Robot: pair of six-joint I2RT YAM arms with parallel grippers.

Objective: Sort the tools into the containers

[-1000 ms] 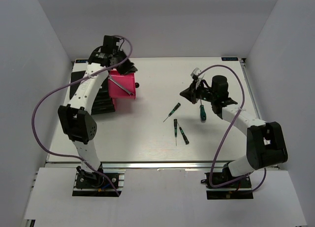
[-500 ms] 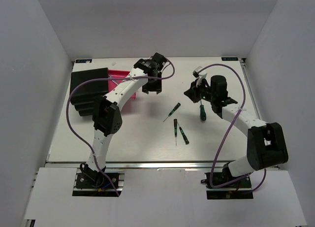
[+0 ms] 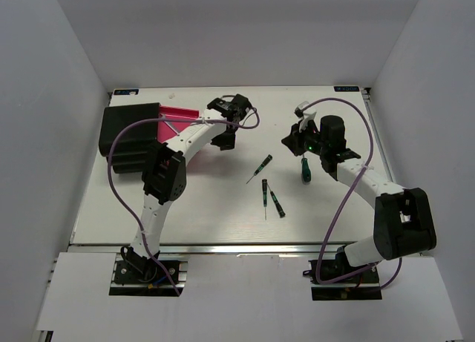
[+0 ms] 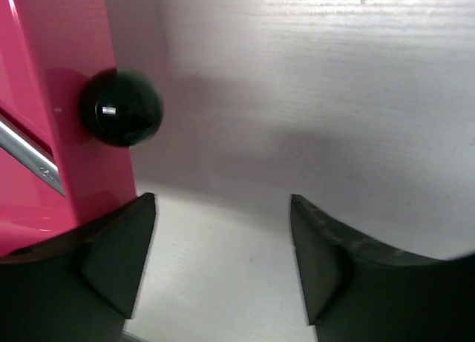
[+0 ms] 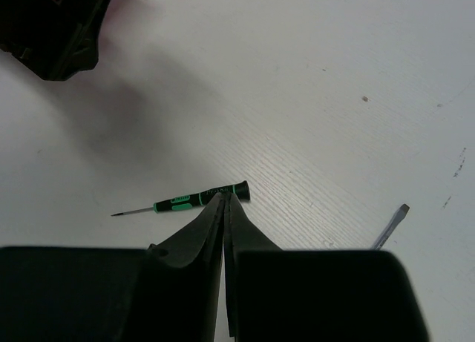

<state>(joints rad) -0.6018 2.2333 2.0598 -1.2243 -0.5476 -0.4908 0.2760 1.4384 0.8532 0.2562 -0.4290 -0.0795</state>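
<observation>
White table (image 3: pixel 208 208) between white walls. At far left, black cabinet (image 3: pixel 130 134), pink drawer (image 3: pixel 182 113) just beside, silver wrench (image 4: pixel 30 155) inside. Left gripper (image 4: pixel 223 260) spread wide near the knob (image 4: pixel 121 117), holding nothing. Right gripper (image 5: pixel 224 201) pinched shut, empty. Mid-table, three slim screwdrivers (image 3: pixel 264 192), one bigger screwdriver (image 3: pixel 303 169).

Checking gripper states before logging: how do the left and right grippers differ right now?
The left gripper is open; the right gripper is shut. The left gripper sits beside the black knob of the pink drawer; the right gripper points at a slim precision screwdriver. Both hold nothing.
</observation>
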